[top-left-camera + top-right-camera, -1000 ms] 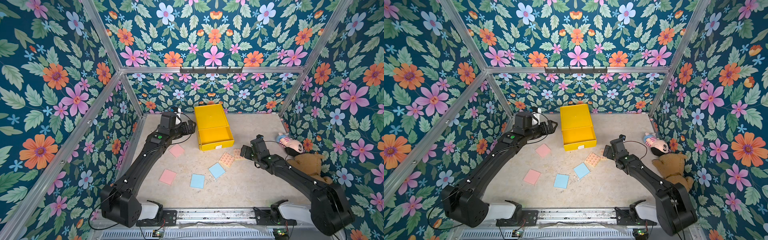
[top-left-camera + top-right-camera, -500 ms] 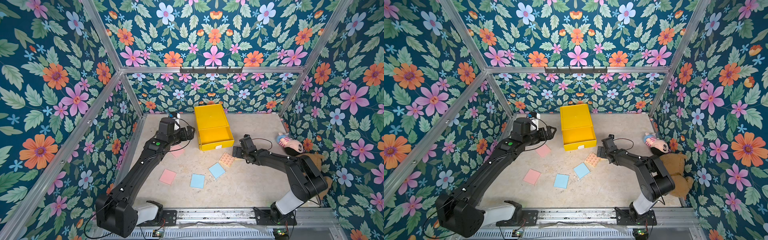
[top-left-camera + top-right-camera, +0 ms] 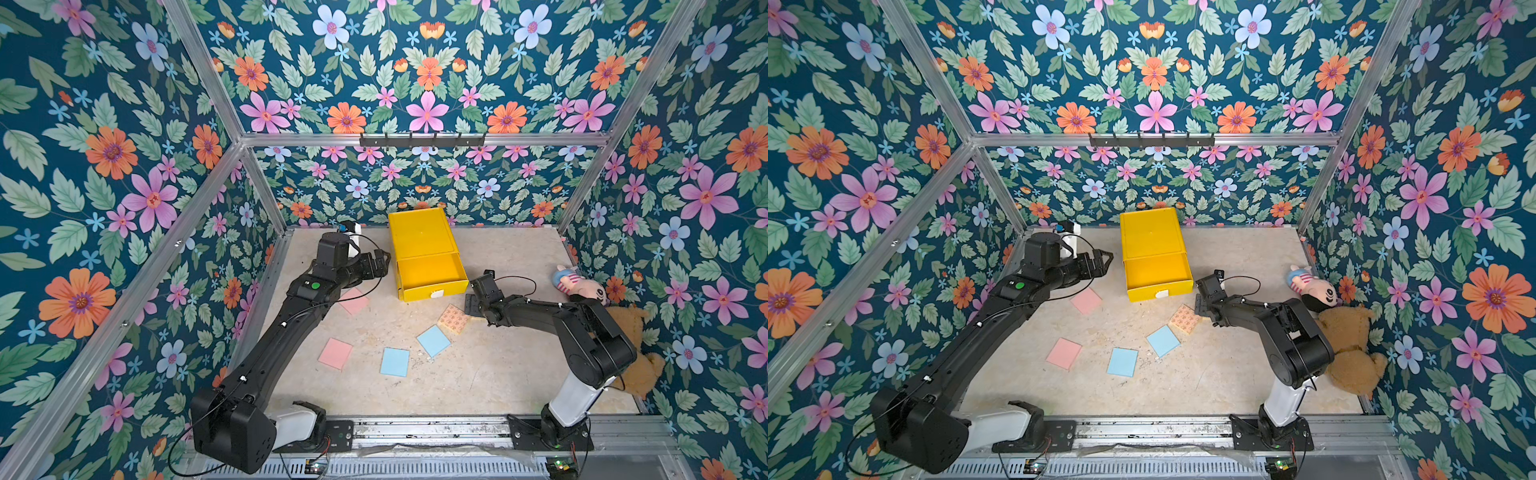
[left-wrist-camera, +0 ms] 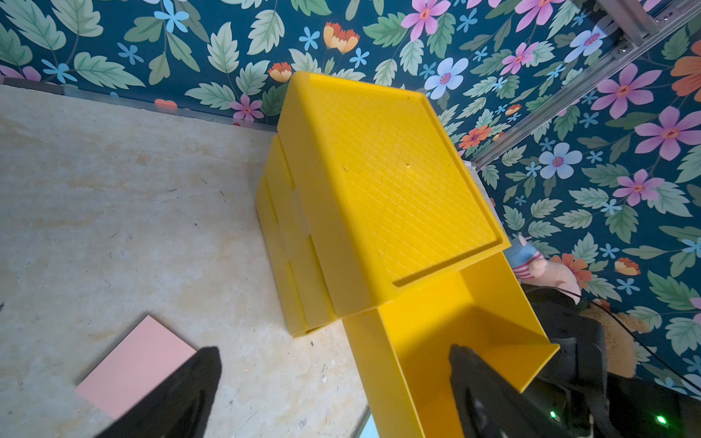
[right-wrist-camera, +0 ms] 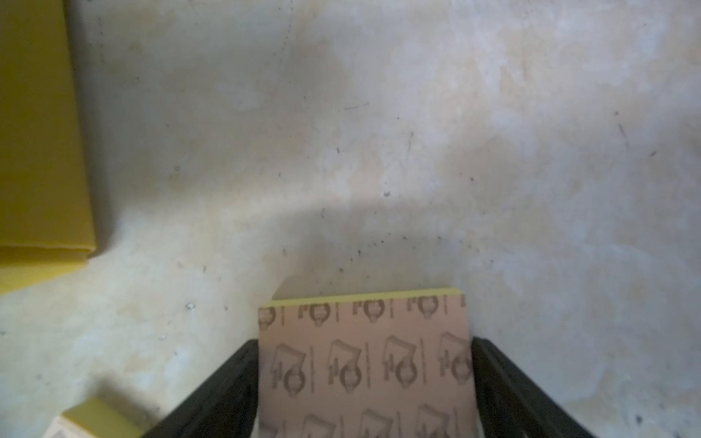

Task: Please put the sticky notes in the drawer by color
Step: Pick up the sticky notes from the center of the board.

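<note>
Compared with a second ago, the right arm is reaching from a raised, folded elbow instead of lying stretched low along the table's right side. The right gripper (image 3: 473, 305) is sitting slightly closer to the drawer cabinet (image 3: 417, 235). The left arm is showing only a small shift.

1. Right gripper: in the right wrist view its fingers (image 5: 235, 379) are flanking the patterned pad (image 5: 364, 371) and bearing against its two opposite side edges, so the pincer is pinching this pad. Whether the pad is lifting off the table (image 3: 498, 374) cannot be told.
2. The second patterned pad (image 3: 455, 320) is lying flat just beside the right gripper.
3. Left gripper (image 4: 333, 379): its fingers are standing spread wide and gripping nothing. It is hovering just beside the cabinet's left wall, near the far pink pad (image 3: 354, 300).
4. The cabinet is standing at the back of the table. Its top drawer (image 3: 430, 270) is standing pulled out toward the robot, with the white tab handle (image 3: 436, 294) facing forward.
5. The near pink pad (image 3: 336, 353), the left blue pad (image 3: 395, 361) and the right blue pad (image 3: 433, 340) are lying flat on the table in front of the cabinet, apart from one another.
6. A striped plush doll (image 3: 579, 284) and a teddy bear (image 3: 629, 320) are lying at the table's right edge, behind the right arm.
</note>
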{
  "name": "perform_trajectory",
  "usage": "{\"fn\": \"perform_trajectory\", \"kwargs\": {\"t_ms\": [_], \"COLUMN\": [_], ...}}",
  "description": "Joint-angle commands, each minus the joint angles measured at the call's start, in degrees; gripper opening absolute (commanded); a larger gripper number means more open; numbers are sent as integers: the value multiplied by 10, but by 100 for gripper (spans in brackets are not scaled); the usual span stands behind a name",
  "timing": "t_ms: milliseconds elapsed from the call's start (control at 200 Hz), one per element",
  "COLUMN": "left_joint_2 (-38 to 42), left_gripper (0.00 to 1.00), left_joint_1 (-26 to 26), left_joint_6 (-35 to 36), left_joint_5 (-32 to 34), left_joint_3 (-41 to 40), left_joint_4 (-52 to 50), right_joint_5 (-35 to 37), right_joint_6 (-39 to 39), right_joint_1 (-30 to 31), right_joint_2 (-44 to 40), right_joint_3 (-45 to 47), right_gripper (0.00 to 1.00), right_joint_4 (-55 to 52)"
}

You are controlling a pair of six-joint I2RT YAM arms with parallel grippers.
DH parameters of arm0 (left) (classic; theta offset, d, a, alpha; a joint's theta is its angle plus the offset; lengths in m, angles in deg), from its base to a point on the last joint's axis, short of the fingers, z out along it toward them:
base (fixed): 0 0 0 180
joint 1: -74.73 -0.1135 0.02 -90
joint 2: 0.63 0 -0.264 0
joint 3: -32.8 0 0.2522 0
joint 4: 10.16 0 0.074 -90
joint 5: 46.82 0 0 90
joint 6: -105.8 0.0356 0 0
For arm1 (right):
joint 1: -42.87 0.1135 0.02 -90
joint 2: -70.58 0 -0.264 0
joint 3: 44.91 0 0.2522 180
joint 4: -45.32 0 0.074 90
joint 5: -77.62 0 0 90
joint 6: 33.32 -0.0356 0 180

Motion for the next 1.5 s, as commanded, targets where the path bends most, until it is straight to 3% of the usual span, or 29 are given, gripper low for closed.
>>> {"fn": "perform_trajectory", "kwargs": {"t_ms": [0,370,610,775,970,1145,1305,1495], "left_joint_2": [-4,-7,-11,-38,-106,-209,-306,-354], "left_gripper": [100,99,99,99,100,100,100,96], "left_joint_1": [0,0,11,60,144,183,195,226], "left_joint_6": [7,-9,-58,-150,-192,-193,-225,-261], "left_joint_5": [-3,-25,-22,-5,31,-13,-96,-156], "left_joint_3": [6,8,26,75,165,265,349,363], "left_joint_4": [-2,-1,1,7,15,20,24,74], "right_joint_5": [-9,-3,-8,-27,-50,-70,-101,-142], "right_joint_6": [-4,-15,-12,-1,13,22,26,23], "right_joint_1": [-1,-3,-3,-3,-3,-3,-3,-5], "right_joint_2": [-12,-41,-142,-215,-279,-324,-359,-387], "right_joint_3": [14,26,30,19,-21,-57,-69,-68], "right_gripper": [84,79,79,79,79,80,80,79], "right_joint_4": [-20,-29,-60,-78,-117,-144,-147,-137]}}
